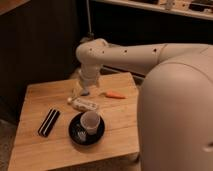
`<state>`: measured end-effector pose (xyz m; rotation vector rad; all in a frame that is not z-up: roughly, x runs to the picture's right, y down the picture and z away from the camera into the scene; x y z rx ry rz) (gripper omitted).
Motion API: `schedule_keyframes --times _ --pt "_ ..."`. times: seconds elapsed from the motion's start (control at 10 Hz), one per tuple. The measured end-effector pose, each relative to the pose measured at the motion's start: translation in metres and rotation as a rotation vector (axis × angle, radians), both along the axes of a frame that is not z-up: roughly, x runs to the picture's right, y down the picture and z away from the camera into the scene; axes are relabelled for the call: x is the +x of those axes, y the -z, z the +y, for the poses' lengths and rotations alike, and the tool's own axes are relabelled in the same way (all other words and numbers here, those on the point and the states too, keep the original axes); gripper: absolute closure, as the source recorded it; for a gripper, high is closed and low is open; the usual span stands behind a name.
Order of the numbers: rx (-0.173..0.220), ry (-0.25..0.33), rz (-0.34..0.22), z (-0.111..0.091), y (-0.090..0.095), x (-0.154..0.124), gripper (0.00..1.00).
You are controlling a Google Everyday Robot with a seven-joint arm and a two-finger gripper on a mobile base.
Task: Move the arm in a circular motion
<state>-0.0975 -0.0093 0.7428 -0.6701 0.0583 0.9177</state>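
Note:
The arm (pixel 125 52) is cream-white and thick, with small dark screw holes. It reaches in from the right, and a huge rounded segment (pixel 175 115) fills the right side of the camera view. At a bulbous joint (pixel 92 50) it bends and drops toward the back of the wooden table (pixel 45 150). The gripper (pixel 80 92) hangs at the arm's lower end, high over the table's back middle, above a white oblong object (pixel 85 104).
A black plate (pixel 75 136) holds a white cup (pixel 90 121) at the table's front middle. A black flat bar (pixel 48 122) lies to the left and a small orange item (pixel 116 95) to the right. Dark shelving (pixel 150 20) stands behind.

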Motion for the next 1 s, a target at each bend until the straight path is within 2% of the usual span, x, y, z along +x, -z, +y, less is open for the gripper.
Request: schedule_keyframes --times 0.3,0.4,0.5,0.7,1.0 --pt "0.049 -0.018 0.056 -0.058 -0.042 0.039 0.20" --pt "0.053 -0.027 0.080 -0.067 -0.051 0.051 0.20" --pt "0.055 -0.047 0.124 -0.077 -0.063 0.077 0.20" --pt "0.045 -0.076 0.186 -0.076 -0.068 0.121 0.20" --pt "0.021 -0.131 0.284 -0.050 -0.052 0.190 0.20"
